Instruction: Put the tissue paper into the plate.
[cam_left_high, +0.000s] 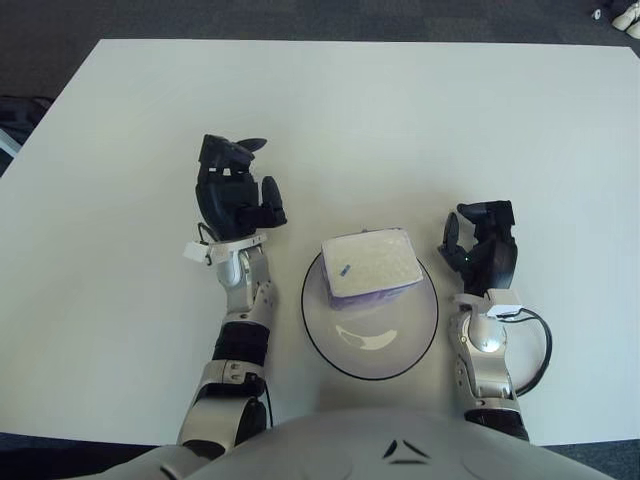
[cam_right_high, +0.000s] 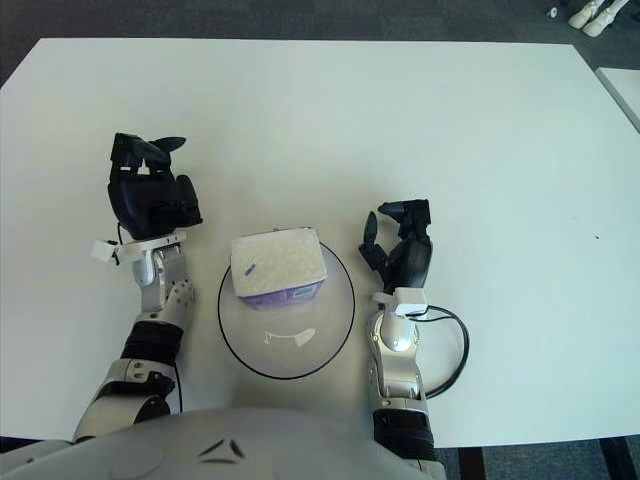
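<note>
In the left eye view, you see the tissue pack (cam_left_high: 371, 266) already lying in the plate (cam_left_high: 345, 355), on its far half, with a small part reaching over the far rim. You can expect it to be light and soft; it will give under pressure, and its plastic wrap looks smooth, so it may slip a little. If you must take it again, hold it by the two long sides, where the purple edge shows, and press gently. The left hand (cam_left_high: 233, 192) stands over the tabletop (cam_left_high: 120, 120) to the left of the plate, apart from it, fingers loosely curled and holding nothing. The right hand (cam_left_high: 480, 245) shows just beside the right rim of the plate, fingers relaxed, also empty. I judge that the task is done or nearly done.

In the right eye view, the pack (cam_right_high: 277, 264) sits the same way in the plate (cam_right_high: 250, 355), a little tilted toward the near side. The left hand (cam_right_high: 150, 195) is clear of it and the right hand (cam_right_high: 399, 248) is close to the rim, though I cannot tell if it touches. Nothing else lies on the tabletop (cam_right_high: 500, 130). Either hand could knock the plate, so move both away with care. A pair of shoes (cam_right_high: 590, 15) is on the floor at the far right corner, out of your way.
</note>
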